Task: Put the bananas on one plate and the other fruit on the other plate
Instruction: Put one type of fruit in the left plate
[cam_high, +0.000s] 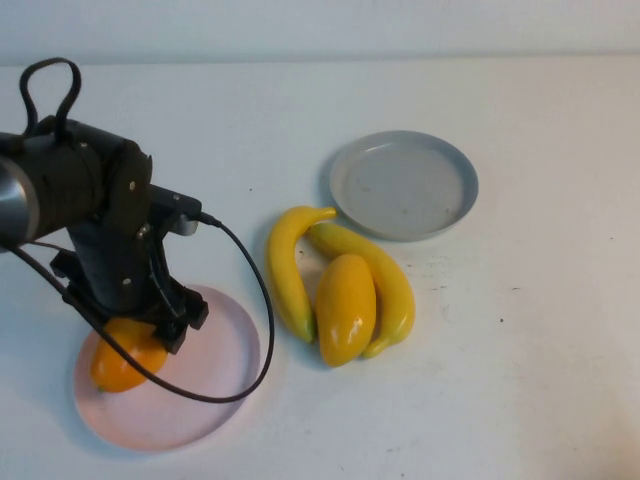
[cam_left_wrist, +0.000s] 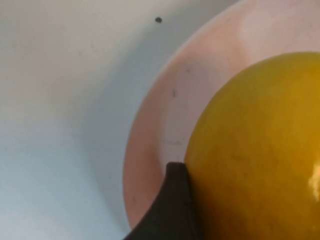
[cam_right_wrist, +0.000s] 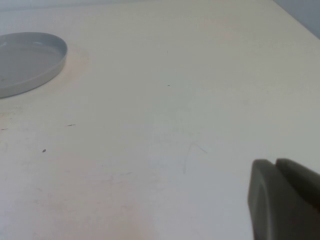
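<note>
High view first: the left gripper (cam_high: 135, 345) is down over the pink plate (cam_high: 215, 385) at the near left of the table (cam_high: 520, 380), with one mango-like fruit (cam_high: 118, 365) lying on the plate under it. From the left wrist, a dark finger (cam_left_wrist: 172, 210) presses against that fruit (cam_left_wrist: 255, 150) above the plate (cam_left_wrist: 150, 150); whether the jaws are clamped I cannot tell. Midway across the table, the second mango-like fruit (cam_high: 345, 308) lies between the two bananas (cam_high: 285, 265), touching both. The grey plate (cam_high: 404, 184) sits just beyond them, holding nothing. The right gripper (cam_right_wrist: 285, 200) shows only from its own wrist, over bare table well apart from the grey plate (cam_right_wrist: 27, 60); its fingers look pressed together.
</note>
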